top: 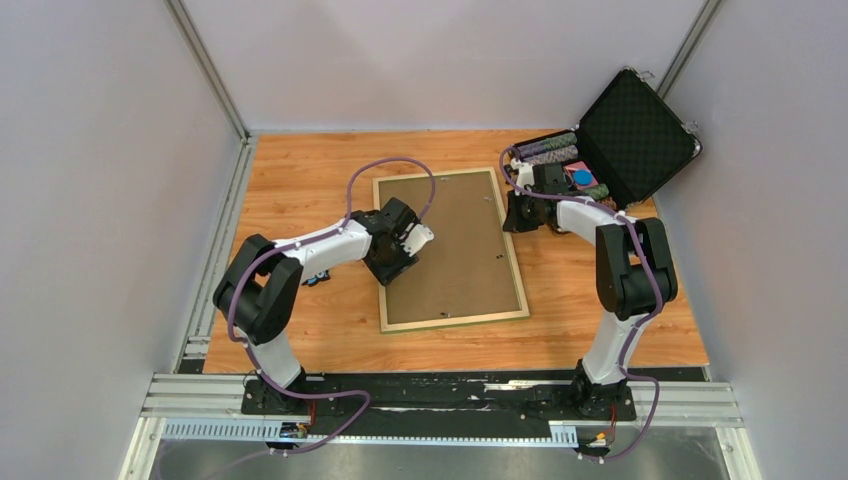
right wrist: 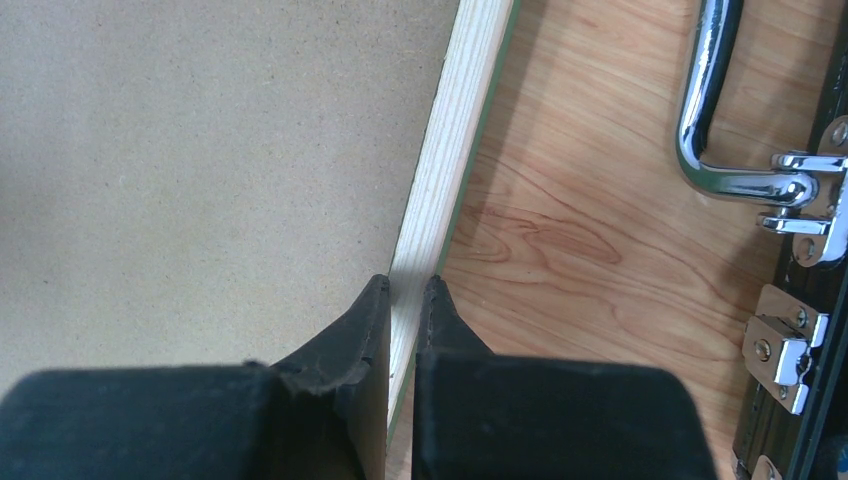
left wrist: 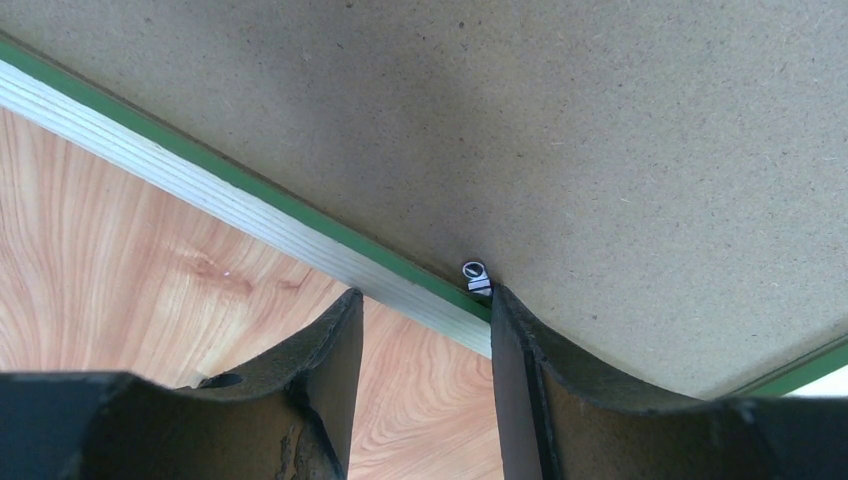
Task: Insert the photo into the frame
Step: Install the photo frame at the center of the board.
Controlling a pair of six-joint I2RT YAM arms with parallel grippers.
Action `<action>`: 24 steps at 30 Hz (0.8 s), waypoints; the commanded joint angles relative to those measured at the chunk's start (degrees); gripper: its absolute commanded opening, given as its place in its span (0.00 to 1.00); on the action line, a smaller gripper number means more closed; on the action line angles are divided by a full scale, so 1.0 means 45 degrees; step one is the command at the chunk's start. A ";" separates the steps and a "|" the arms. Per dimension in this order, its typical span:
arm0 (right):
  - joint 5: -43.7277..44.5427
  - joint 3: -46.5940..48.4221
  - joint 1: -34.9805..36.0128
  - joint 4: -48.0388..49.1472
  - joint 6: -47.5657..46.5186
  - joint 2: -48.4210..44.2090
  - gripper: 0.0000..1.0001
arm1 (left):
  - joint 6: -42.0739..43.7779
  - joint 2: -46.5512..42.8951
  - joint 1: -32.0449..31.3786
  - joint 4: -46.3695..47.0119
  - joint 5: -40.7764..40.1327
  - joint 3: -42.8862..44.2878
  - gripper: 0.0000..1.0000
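The frame (top: 455, 320) lies back side up on the wooden table, its pale rails around a plain brown backing board (top: 450, 245) that fills its opening. The photo is hidden. My left gripper (top: 415, 240) is open over the frame's left rail (left wrist: 200, 185). One fingertip (left wrist: 497, 295) sits at a small metal tab (left wrist: 475, 275) by the board's edge, and the other hangs over bare table outside the rail. My right gripper (top: 520, 215) is shut on the frame's right rail (right wrist: 460, 120), which runs between its fingertips in the right wrist view (right wrist: 405, 282).
An open black case (top: 620, 140) with foam lining and small items stands at the back right, close behind the right gripper. Its chrome handle (right wrist: 700, 100) and latches lie just right of the rail. Grey walls enclose the table on three sides.
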 commanded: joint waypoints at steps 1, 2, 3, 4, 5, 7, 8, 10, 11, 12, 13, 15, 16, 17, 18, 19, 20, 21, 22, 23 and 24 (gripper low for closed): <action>-0.0080 0.0063 0.0050 -0.0315 -0.0827 0.0401 0.00 | 0.1026 0.0481 -0.0183 0.0451 0.0030 0.0121 0.57; -0.0108 0.0035 0.0051 -0.0315 -0.0822 0.0401 0.00 | 0.0829 0.0371 -0.0173 0.0459 0.0018 0.0181 0.60; -0.0107 0.0042 0.0051 -0.0342 -0.0807 0.0401 0.00 | 0.0754 0.0323 -0.0156 0.0470 0.0006 0.0217 0.65; -0.0111 0.0042 0.0039 -0.0342 -0.0803 0.0401 0.00 | 0.0624 0.0249 -0.0140 0.0464 -0.0027 0.0283 0.67; -0.0122 0.0016 0.0045 -0.0336 -0.0788 0.0384 0.00 | 0.0528 0.0233 -0.0094 0.0463 -0.0036 0.0327 0.70; -0.0145 0.0023 0.0044 -0.0351 -0.0773 0.0353 0.00 | 0.0399 0.0217 -0.0005 0.0413 -0.0026 0.0431 0.75; -0.0163 0.0006 0.0043 -0.0341 -0.0764 0.0334 0.00 | 0.0353 0.0232 0.0033 0.0382 0.0048 0.0488 0.76; -0.0165 0.0002 0.0049 -0.0335 -0.0763 0.0309 0.00 | 0.0159 0.0287 0.0159 0.0310 0.0272 0.0588 0.77; -0.0192 -0.0007 0.0041 -0.0340 -0.0773 0.0314 0.00 | 0.0031 0.0321 0.0269 0.0229 0.0368 0.0626 0.77; -0.0195 0.0002 0.0047 -0.0335 -0.0750 0.0322 0.00 | -0.0045 0.0404 0.0317 0.0189 0.0586 0.0727 0.78; -0.0203 0.0003 0.0053 -0.0337 -0.0744 0.0318 0.00 | -0.0205 0.0457 0.0445 0.0101 0.0720 0.0773 0.78; -0.0223 0.0003 0.0039 -0.0342 -0.0725 0.0317 0.00 | -0.0408 0.0594 0.0650 -0.0071 0.1130 0.0960 0.78; -0.0236 0.0003 0.0052 -0.0335 -0.0724 0.0323 0.00 | -0.0451 0.0687 0.0703 -0.0127 0.1280 0.1065 0.77; -0.0225 -0.0006 0.0036 -0.0344 -0.0724 0.0313 0.00 | -0.0458 0.0769 0.0771 -0.0198 0.1301 0.1130 0.77; -0.0224 -0.0008 0.0034 -0.0338 -0.0724 0.0307 0.00 | -0.0456 0.0776 0.0792 -0.0210 0.1322 0.1121 0.76; -0.0248 -0.0015 0.0042 -0.0340 -0.0724 0.0304 0.00 | -0.0420 0.0792 0.0794 -0.0219 0.1313 0.1090 0.75; -0.0244 -0.0023 0.0035 -0.0335 -0.0724 0.0304 0.00 | -0.0408 0.0817 0.0794 -0.0220 0.1291 0.1082 0.74; -0.0243 -0.0017 0.0042 -0.0335 -0.0724 0.0304 0.00 | -0.0355 0.0836 0.0809 -0.0231 0.1261 0.1037 0.74; -0.0243 -0.0016 0.0038 -0.0339 -0.0724 0.0304 0.00 | -0.0326 0.0839 0.0811 -0.0246 0.1243 0.1016 0.73; -0.0238 -0.0016 0.0032 -0.0338 -0.0724 0.0304 0.00 | -0.0256 0.0846 0.0813 -0.0257 0.1215 0.0961 0.72; -0.0228 -0.0016 0.0034 -0.0350 -0.0724 0.0316 0.00 | -0.0228 0.0844 0.0813 -0.0268 0.1201 0.0920 0.71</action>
